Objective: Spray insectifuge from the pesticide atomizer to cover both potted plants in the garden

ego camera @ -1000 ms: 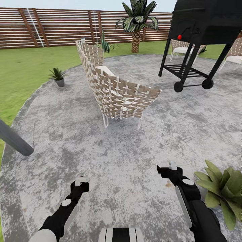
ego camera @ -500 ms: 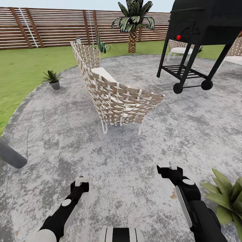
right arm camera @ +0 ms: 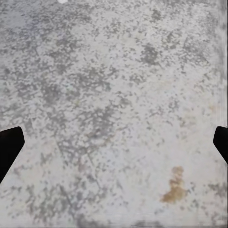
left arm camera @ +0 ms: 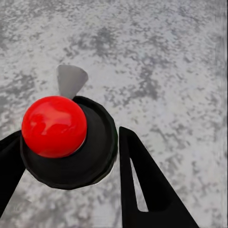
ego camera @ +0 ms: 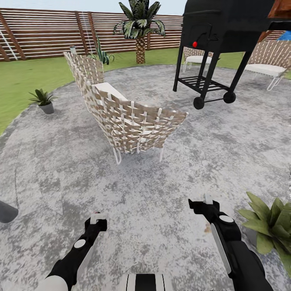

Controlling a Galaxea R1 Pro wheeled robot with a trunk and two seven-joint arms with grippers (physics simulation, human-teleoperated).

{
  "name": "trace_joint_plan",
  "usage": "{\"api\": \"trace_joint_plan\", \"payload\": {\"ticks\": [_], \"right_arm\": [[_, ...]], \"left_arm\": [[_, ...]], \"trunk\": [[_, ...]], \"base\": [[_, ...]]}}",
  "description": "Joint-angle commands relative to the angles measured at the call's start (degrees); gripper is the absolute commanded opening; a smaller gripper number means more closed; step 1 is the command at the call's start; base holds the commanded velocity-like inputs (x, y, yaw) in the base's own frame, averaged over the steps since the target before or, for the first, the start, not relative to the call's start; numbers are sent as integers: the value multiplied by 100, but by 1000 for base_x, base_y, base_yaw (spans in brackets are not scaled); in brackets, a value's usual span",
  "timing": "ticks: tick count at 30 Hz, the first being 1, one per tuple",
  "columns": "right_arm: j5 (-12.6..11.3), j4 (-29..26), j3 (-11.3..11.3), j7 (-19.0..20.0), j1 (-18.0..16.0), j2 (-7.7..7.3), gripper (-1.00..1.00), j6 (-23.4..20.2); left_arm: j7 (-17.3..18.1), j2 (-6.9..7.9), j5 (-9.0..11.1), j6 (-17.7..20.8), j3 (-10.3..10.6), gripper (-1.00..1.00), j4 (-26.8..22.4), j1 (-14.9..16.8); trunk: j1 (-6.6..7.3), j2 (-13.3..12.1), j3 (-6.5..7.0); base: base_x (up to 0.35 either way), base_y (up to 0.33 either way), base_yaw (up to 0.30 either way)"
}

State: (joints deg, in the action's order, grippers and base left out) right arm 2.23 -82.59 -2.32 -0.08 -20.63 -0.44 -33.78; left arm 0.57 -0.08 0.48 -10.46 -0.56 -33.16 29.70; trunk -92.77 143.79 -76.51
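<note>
Round grey mottled stone patio (ego camera: 194, 161), green lawn (ego camera: 24, 76) and brown slatted fence (ego camera: 48, 30) beyond it. Black grill (ego camera: 226, 24) at the patio's far right. Wicker chair (ego camera: 125, 117) mid-patio, back toward camera. Potted plants: one (ego camera: 41, 100) on the far left patio edge beside the lawn, the other (ego camera: 268, 226) at the near right edge, just beside the right arm. Right gripper (ego camera: 206, 201) above bare stone, fingers (right arm camera: 9, 147) spread wide. Left gripper (ego camera: 97, 220): black round cap with a red ball (left arm camera: 95, 156) sits between its fingers (left arm camera: 142, 190); grip cannot be told. Whether this is the pesticide atomizer: cannot tell.
</note>
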Motion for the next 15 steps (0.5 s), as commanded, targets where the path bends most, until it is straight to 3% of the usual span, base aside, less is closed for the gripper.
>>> {"api": "trace_joint_plan", "payload": {"ticks": [1,12,15], "right_arm": [[23,-7,3,-1,-3,-2,100,-32],[23,-9,3,-1,-3,-6,100,-32],[23,-10,3,-1,-3,-8,100,-32]], "left_arm": [[7,-1,4,-17,-5,-100,2,1],[8,-1,4,-17,-3,-100,2,5],[6,-1,4,-17,-5,-100,2,6]], "trunk": [[1,1,-4],[1,1,-4],[1,1,-4]], "base": [[0,11,-263],[3,1,-262],[162,0,-125]]}}
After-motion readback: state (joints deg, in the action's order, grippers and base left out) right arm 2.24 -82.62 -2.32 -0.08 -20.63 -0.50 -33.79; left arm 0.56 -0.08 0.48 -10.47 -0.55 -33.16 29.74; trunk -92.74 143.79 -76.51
